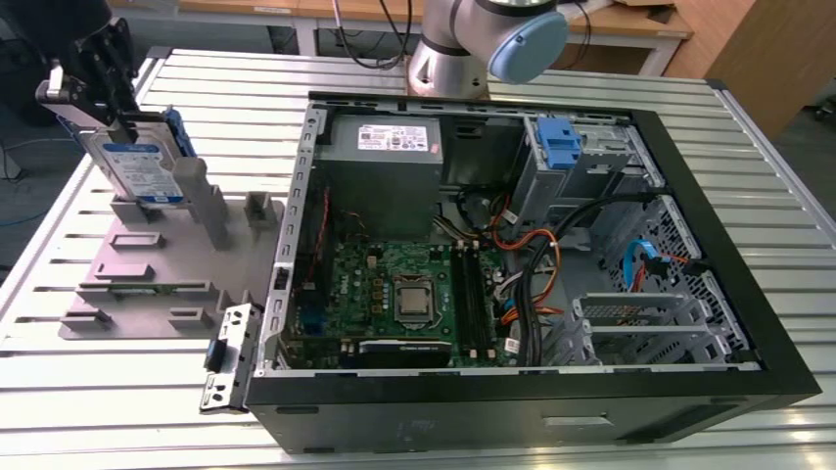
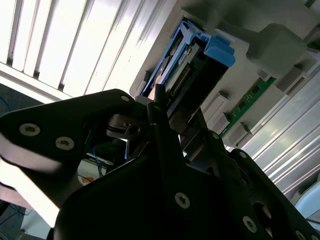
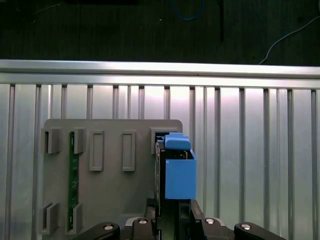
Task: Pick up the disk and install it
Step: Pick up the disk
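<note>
UR arm (image 1: 448, 54): silver-grey tubular joint, light-blue round cap (image 1: 530, 44). Gripper (image 1: 128, 119): black angular body with a pale grey side plate (image 1: 59, 98). Both wrist views: black gripper links, silver screws (image 2: 182, 200), small round holes.

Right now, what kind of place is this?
Probably a robotics lab bench: an open PC case lies on a slatted aluminium table, a grey fixture plate beside it, the arm's claw gripping the disk at that plate.

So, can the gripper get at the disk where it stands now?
Probably yes: the gripper is right at the top edge of the disk, which stands on edge in the grey holder, with nothing between them.
</note>
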Available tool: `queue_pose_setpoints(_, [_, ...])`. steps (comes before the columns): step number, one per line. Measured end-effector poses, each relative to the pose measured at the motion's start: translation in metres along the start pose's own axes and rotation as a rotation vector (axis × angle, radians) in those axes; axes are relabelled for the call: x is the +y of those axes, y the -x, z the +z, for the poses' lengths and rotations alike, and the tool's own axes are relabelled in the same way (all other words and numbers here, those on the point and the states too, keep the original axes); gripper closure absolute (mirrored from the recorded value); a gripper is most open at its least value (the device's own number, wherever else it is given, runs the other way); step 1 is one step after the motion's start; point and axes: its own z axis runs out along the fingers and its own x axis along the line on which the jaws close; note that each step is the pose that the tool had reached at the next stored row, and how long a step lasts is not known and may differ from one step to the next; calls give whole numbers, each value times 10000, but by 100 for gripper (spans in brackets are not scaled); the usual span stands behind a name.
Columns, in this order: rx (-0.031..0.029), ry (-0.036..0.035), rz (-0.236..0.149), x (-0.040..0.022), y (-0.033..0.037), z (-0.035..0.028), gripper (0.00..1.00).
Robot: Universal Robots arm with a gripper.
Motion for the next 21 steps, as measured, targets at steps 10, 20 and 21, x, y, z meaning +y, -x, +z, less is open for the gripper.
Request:
queue_pose_setpoints(10, [-1, 1, 0, 3, 7, -155, 65])
queue_pose_setpoints(20, [0, 0, 1, 9, 22, -520, 65])
queue_pose_setpoints(21, [0, 1, 1, 9, 23, -538, 65])
